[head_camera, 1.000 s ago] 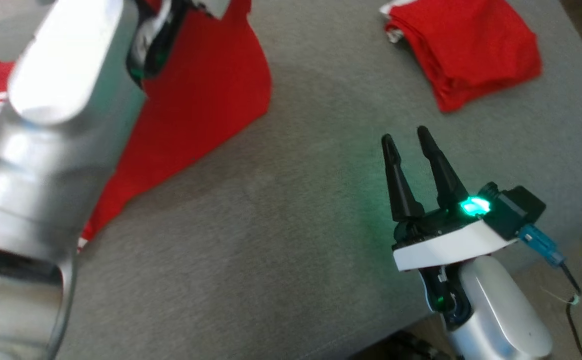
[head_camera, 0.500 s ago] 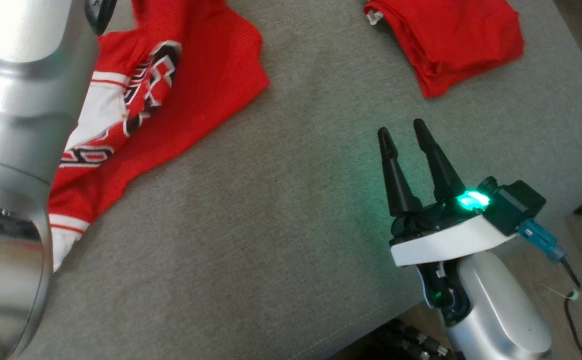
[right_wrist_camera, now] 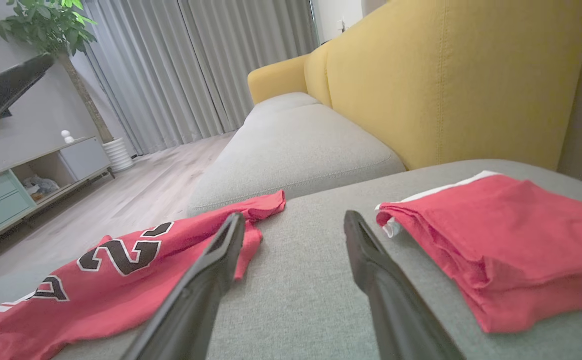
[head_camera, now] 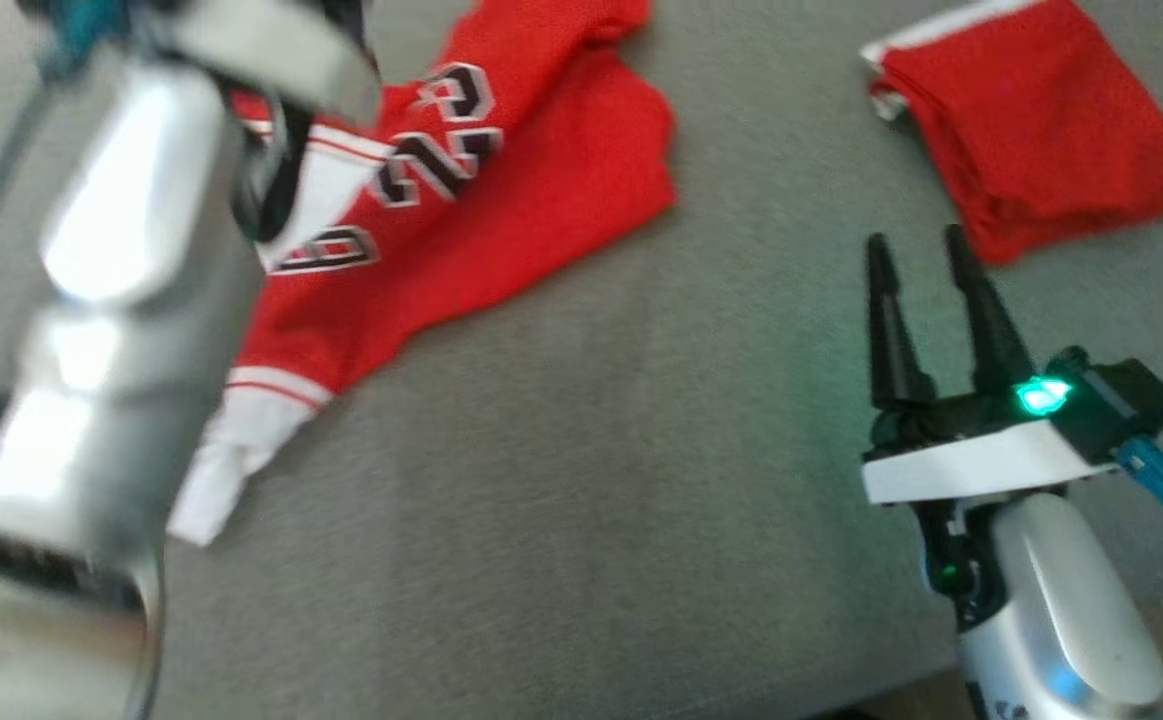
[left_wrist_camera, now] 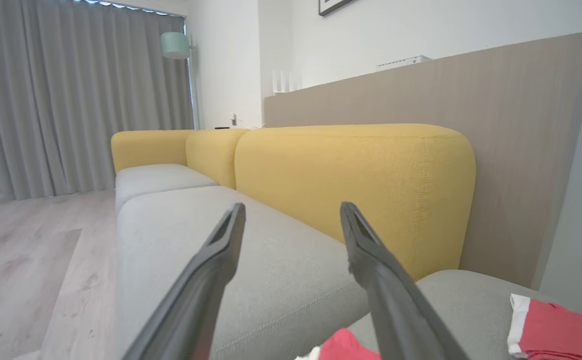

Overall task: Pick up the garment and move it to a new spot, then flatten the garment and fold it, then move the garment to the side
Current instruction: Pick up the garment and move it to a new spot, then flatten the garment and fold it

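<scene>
A rumpled red jersey [head_camera: 501, 210] with white trim and black, white-edged numerals lies on the grey fabric seat cushion [head_camera: 591, 500], toward its left side. There are two red garments: this one and a folded red stack [head_camera: 1041, 150] near the far right corner, well apart. The jersey's long axis runs diagonally, with the white-banded end toward the near left edge. Of the two grippers, the left gripper [left_wrist_camera: 293, 207] is spread and empty (its silver forearm [head_camera: 121, 300] overlaps the jersey in the head view). The right gripper [head_camera: 917, 242], fingers parted, holds nothing near the right edge.
</scene>
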Tool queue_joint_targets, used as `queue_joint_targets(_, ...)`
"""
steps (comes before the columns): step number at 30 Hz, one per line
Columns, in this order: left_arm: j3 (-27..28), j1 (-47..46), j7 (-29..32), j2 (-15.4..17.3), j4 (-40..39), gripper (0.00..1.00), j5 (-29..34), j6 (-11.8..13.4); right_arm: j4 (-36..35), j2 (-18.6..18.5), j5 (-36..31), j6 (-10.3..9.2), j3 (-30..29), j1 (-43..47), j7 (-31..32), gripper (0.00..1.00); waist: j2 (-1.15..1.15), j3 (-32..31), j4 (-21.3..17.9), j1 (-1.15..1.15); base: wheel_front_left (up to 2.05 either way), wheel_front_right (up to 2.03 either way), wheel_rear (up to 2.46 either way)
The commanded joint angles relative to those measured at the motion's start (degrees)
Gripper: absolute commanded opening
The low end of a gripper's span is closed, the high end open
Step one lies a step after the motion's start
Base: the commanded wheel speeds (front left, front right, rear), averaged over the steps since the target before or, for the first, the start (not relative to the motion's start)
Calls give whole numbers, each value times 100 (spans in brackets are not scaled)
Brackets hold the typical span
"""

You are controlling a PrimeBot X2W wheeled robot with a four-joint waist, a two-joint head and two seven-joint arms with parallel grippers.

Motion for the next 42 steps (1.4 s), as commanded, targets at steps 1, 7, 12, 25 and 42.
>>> queue_joint_targets(1, 242, 158, -34, 234, -402, 100, -72, 58, -163, -9, -121, 13, -6, 98, -62, 100, 0, -434, 528, 1, 0, 0, 0)
queue_joint_targets(7, 619, 1651, -38, 339, -1599, 100, -218, 364, -220, -9, -423, 13, -389, 297, -62, 100, 0, -799, 1075, 1, 0, 0, 0)
queue_joint_targets(12, 863, 3226, -39, 274, -2586, 100, -231, 698, -290, -9, -623, 13, -681, 516, -62, 100, 0, -1016, 1508, 1, 0, 0, 0)
queue_joint_targets(25, 1432, 5269, -40, -404, -3451, 100, 399, 595, -130, -9, -800, 13, -924, 830, -62, 100, 0, -1055, 1946, 1, 0, 0, 0)
queue_joint_targets(42, 1529, 4898, -40, -812, -3168, 100, 782, 153, 2896, -9, -858, 13, -1620, -1482, 690, 100, 0, -334, 2453, 1, 0, 0, 0)
